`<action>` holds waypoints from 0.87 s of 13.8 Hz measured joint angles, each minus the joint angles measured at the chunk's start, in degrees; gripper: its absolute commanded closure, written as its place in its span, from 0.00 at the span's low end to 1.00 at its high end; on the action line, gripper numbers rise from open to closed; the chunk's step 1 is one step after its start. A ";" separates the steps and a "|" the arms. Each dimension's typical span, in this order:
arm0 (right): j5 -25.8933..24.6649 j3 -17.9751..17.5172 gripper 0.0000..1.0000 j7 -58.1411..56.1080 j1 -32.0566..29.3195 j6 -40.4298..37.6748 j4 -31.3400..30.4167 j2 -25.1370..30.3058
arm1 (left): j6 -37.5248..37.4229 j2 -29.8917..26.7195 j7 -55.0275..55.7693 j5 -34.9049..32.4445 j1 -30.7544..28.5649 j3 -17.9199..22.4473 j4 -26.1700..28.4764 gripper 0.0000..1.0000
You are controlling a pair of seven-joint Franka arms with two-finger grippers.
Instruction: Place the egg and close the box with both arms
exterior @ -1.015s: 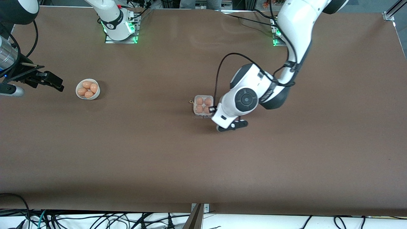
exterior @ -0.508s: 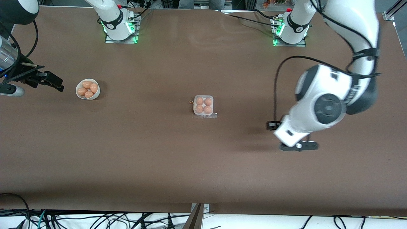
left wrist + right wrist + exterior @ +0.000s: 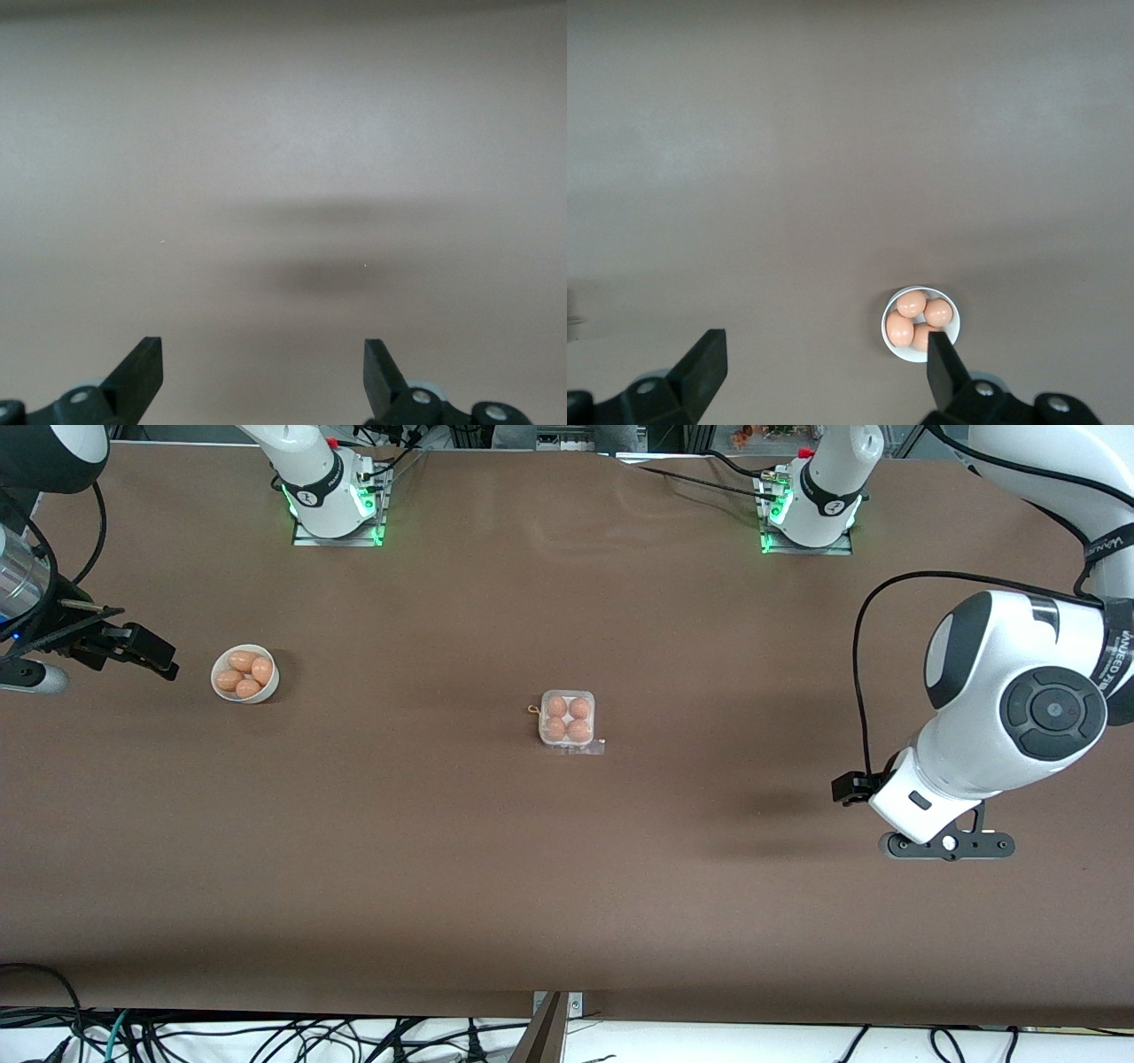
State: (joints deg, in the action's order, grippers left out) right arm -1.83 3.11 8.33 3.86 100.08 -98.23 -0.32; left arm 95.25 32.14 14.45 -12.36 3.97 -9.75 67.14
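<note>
The box point(image 3: 567, 720) sits mid-table, a small clear carton with an orange-brown egg point(image 3: 555, 707) in each of its cells. A clear flap lies along its edge nearer the camera. My left gripper point(image 3: 948, 844) hangs over bare table toward the left arm's end, well away from the box. In the left wrist view the left gripper point(image 3: 263, 372) is open, with only brown tabletop between its fingers. My right gripper point(image 3: 133, 651) waits above the table at the right arm's end, beside the bowl. In the right wrist view it point(image 3: 824, 367) is open and holds nothing.
A round white bowl point(image 3: 270, 687) with several more eggs point(image 3: 244, 661) stands toward the right arm's end. It also shows in the right wrist view as a bowl point(image 3: 899, 352) beside one fingertip. Both arm bases stand along the table edge farthest from the camera.
The left arm has swung away from the box toward its own end of the table and its gripper has opened. The box and the right arm have not moved.
</note>
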 measured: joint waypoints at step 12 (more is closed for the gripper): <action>0.00 0.00 0.00 0.00 0.00 0.01 -0.01 -0.03 | -1.91 -18.20 -14.45 10.61 -1.85 13.61 12.48 0.00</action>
State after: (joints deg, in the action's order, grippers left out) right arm -1.83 3.10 8.33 3.86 100.09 -98.24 -0.35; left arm 93.34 13.94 -0.01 -1.75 2.13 3.86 79.62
